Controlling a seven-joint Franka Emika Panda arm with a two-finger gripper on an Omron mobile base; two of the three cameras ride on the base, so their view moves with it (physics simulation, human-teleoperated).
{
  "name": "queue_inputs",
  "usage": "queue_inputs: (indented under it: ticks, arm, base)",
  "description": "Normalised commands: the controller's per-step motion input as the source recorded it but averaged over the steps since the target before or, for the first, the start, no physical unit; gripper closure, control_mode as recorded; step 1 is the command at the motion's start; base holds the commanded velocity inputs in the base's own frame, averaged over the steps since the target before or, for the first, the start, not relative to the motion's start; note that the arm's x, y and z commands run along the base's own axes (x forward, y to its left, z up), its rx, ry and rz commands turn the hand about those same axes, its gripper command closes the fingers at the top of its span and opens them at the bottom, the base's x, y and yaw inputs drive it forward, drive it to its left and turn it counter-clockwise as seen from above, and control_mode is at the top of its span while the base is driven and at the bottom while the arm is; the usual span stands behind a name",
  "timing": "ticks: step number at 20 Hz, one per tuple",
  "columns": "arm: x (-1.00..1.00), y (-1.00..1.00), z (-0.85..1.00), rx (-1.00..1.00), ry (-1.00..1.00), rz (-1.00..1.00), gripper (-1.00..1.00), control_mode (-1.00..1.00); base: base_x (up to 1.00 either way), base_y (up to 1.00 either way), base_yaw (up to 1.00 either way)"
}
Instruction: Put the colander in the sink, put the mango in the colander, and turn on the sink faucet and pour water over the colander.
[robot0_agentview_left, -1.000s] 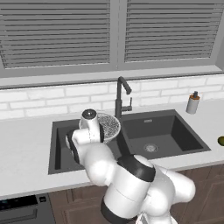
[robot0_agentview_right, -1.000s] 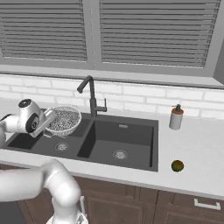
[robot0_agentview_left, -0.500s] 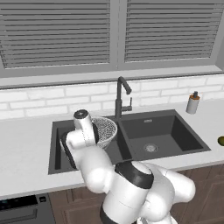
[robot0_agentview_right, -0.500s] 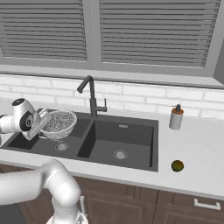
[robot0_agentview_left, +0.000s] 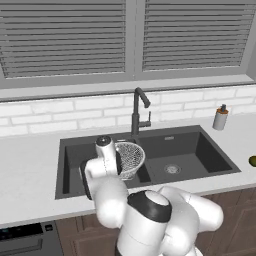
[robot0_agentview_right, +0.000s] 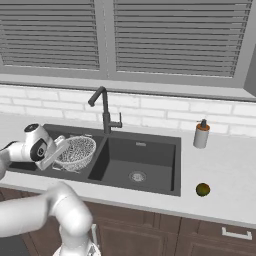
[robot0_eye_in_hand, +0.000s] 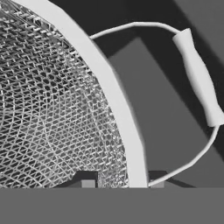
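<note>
Colander (robot0_agentview_right: 76, 152): held tilted over the left basin of the sink (robot0_agentview_right: 150, 172), its rim pinched between the closed fingers of the hand (robot0_eye_in_hand: 120, 183).
Hand: seen at 9 o'clock of the colander in the right base view.
Mango (robot0_agentview_right: 202, 189): lying on the counter (robot0_agentview_right: 225, 170), at 3 o'clock of the sink, well apart from the colander.
Sink faucet (robot0_agentview_right: 103, 111): standing at 12 o'clock behind the basin divider.

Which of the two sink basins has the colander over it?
The left basin, the one left of the faucet. The colander hangs tilted there on the end effector; the right basin shows just its drain.
</note>
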Motion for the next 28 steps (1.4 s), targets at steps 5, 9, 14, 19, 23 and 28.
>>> queue_inputs:
  ticks: [5, 9, 14, 19, 23, 28]
  arm:
    - [0.08, 0.93, -0.16, 0.0, -0.06, -0.4, 1.0, -1.0]
    - [-0.03, 1.0, -0.16, 0.0, 0.0, -0.34, 1.0, -1.0]
    - [-0.01, 1.0, -0.26, 0.0, -0.01, -0.31, 1.0, -1.0]
    - [0.0, 0.51, -0.42, 0.0, 0.0, -0.29, 1.0, -1.0]
    - [0.0, 0.18, -0.45, 0.0, 0.0, -0.31, 1.0, -1.0]
    - [0.08, 0.08, -0.48, 0.0, 0.0, -0.32, 1.0, -1.0]
  base:
    - [0.0, 0.0, 0.0]
    - [0.0, 0.0, 0.0]
    - [0.0, 0.0, 0.0]
    - [0.0, 0.0, 0.0]
    - [0.0, 0.0, 0.0]
    - [0.0, 0.0, 0.0]
